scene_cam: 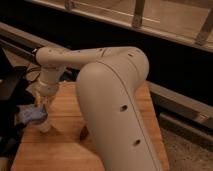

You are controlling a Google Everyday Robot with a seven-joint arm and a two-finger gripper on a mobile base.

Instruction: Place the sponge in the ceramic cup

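**Gripper held up at the table's left edge, blue sponge against it**

Near: the arm's thick white link (117,110) fills the near centre and hides much of the wooden table (65,147). It is folded back over the board, probably so that the wrist can point straight down on the left side.

Middle, left: the gripper (43,111) hangs under the vertical wrist, well above the table's left edge. The blue sponge (30,116) is at the gripper's fingertips, below it. This closeness suggests the sponge is being carried or let go, but I cannot tell whether the gripper is spread or clamped on it.

A pale form under the gripper could be the ceramic cup or part of the tool; I cannot say which. So it is not settled whether the sponge is in the cup, over it, or only beside it.

Further left, dark equipment (11,100) crowds the table edge, leaving little room on that side.

Far: a dark band, then a metal rail (165,31) running across.
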